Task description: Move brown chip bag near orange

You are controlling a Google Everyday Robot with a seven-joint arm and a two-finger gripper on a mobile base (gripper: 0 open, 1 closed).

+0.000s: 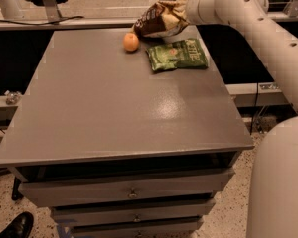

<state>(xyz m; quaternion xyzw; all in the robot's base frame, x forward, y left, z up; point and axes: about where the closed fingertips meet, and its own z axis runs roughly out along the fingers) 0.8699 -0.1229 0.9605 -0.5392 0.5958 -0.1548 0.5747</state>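
The white arm (pixel 268 38) rose along the desk's right side, well right of the orange (pixel 131 41), then bent and reached left over the far edge of the grey desk (pixel 114 113) toward the orange. A green chip bag (pixel 178 54) lay flat on the desk just right of the orange, in front of the arm's end. The hand (pixel 182 14) was clamped on the crumpled right end of the brown chip bag (pixel 156 21), which tilted down to the left, just behind and right of the orange and not touching it.
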